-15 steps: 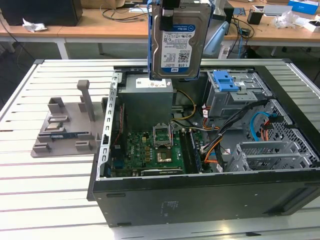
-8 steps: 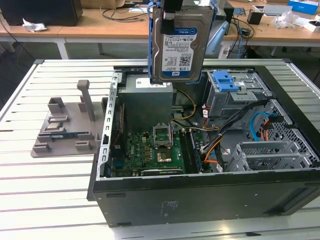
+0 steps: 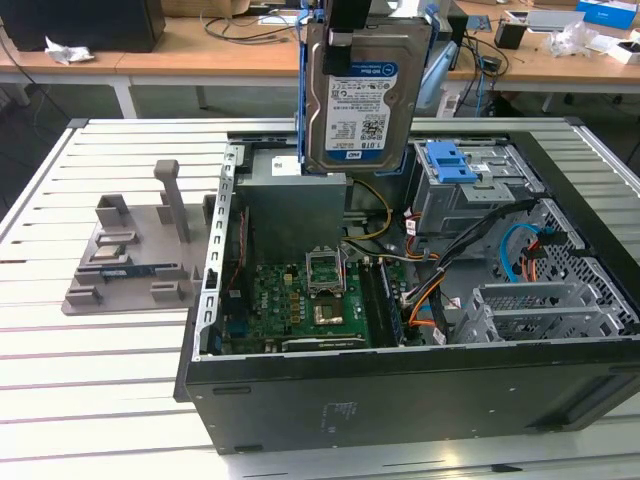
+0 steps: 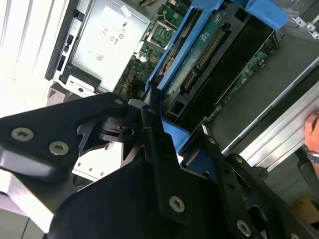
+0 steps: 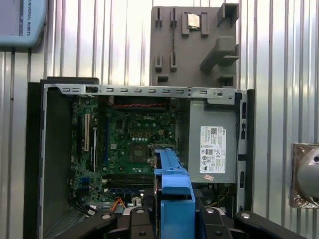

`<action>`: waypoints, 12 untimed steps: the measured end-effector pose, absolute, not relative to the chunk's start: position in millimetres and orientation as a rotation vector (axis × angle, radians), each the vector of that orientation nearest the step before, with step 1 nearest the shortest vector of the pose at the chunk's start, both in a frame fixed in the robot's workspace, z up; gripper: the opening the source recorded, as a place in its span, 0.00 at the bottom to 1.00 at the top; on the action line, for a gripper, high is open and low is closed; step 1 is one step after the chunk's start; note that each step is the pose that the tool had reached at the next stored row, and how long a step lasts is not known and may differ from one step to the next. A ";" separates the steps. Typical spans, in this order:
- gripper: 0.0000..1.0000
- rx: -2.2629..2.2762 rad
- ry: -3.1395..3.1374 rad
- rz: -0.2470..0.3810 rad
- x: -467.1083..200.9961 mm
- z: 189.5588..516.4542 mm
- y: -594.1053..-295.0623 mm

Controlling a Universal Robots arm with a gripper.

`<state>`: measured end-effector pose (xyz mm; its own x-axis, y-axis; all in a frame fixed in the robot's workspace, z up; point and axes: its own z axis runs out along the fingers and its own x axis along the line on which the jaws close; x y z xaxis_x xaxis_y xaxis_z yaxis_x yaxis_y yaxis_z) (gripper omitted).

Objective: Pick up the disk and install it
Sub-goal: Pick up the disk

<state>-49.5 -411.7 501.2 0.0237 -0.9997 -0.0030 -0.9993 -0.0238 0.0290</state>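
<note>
The disk (image 3: pixel 365 100), a silver hard drive with a white-and-blue label and blue side rails, hangs upright in the air above the open computer case (image 3: pixel 400 390). Its lower edge is over the grey power supply box (image 3: pixel 295 215). My gripper (image 3: pixel 350 20) is shut on the disk's top edge. In the second wrist view the black fingers (image 4: pixel 152 129) clamp the blue bracket, and the disk's (image 4: pixel 204 55) green circuit board faces the camera. The first wrist view looks down past my gripper (image 5: pixel 172 221) and the disk's blue rail (image 5: pixel 172 181) onto the motherboard (image 5: pixel 134 144).
A grey drive cage with a blue latch (image 3: pixel 450 160) sits at the case's back right, with more metal cages (image 3: pixel 540 305) nearer the front. A grey parts fixture (image 3: pixel 130 250) lies on the slatted table at the exterior view's left. A person's hand (image 4: pixel 313 132) shows beside the case.
</note>
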 end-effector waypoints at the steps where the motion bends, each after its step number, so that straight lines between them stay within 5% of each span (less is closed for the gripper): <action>1: 0.37 2.234 -2.182 -0.035 -49.4 501.1 -412.9; 12: 0.37 2.234 -2.182 -0.035 -48.2 500.6 -424.0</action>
<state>-48.2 -424.0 500.6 0.0237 -0.9997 -0.0030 -0.9993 -0.0238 0.0290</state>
